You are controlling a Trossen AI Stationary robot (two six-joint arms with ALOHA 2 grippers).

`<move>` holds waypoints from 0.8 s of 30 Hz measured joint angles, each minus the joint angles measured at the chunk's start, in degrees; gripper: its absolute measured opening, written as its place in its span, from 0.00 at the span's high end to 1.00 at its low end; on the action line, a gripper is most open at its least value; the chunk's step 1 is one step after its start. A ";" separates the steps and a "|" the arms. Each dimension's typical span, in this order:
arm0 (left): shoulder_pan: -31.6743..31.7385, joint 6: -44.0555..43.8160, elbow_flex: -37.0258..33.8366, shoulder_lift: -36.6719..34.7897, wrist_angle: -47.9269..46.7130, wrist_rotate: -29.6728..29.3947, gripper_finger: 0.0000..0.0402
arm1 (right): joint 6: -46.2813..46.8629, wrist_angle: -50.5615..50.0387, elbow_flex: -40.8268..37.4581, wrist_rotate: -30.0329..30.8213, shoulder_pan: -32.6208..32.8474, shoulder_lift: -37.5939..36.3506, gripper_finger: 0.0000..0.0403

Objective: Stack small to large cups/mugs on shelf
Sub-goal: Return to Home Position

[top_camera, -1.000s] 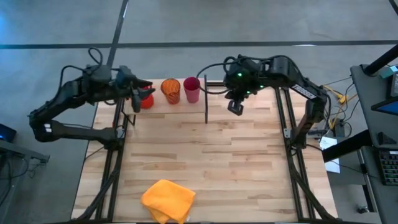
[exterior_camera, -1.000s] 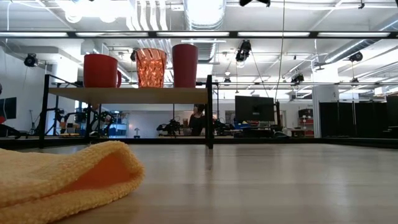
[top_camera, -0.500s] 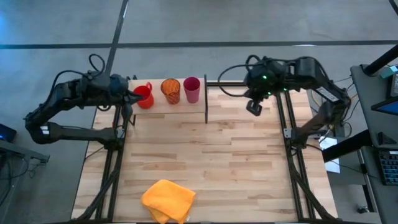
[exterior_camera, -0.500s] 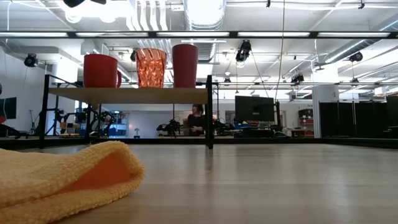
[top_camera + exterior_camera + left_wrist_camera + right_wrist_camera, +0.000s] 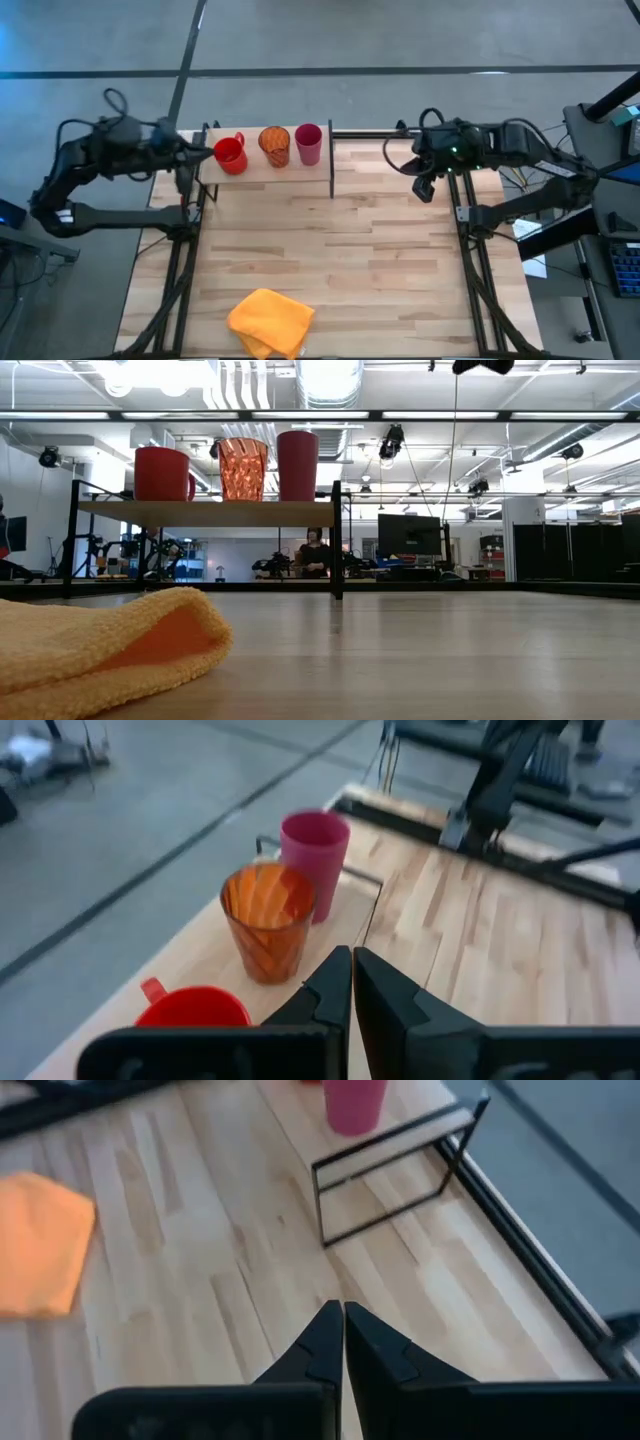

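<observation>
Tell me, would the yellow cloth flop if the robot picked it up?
Probably flop: the yellow cloth lies in soft, rounded folds on the table. It looks light, and a push would likely bunch it up rather than roll it.

Both arms backed off over the last second. The left end effector point(image 5: 203, 152) slid away from the red mug point(image 5: 229, 156), back to the left end of the shelf point(image 5: 285, 174), so the mug shows fully now. The right end effector point(image 5: 424, 189) moved from near the divider point(image 5: 331, 160) a little to the right.
</observation>
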 joint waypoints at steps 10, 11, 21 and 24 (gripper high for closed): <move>0.00 0.25 -6.91 -9.72 3.31 -0.14 1.00 | 1.93 30.25 -28.36 -0.40 -0.04 -15.87 0.98; -0.01 0.25 -8.90 -11.01 5.15 -0.07 1.00 | 2.48 32.83 -30.89 -0.48 -0.04 -17.19 0.98; -0.02 -1.04 -27.77 -28.72 21.45 0.55 1.00 | 3.97 48.53 -50.05 -2.19 -0.04 -30.02 0.98; 0.00 -3.34 -31.40 -33.87 24.51 0.88 1.00 | 4.71 52.69 -54.73 -2.39 -0.04 -34.75 0.98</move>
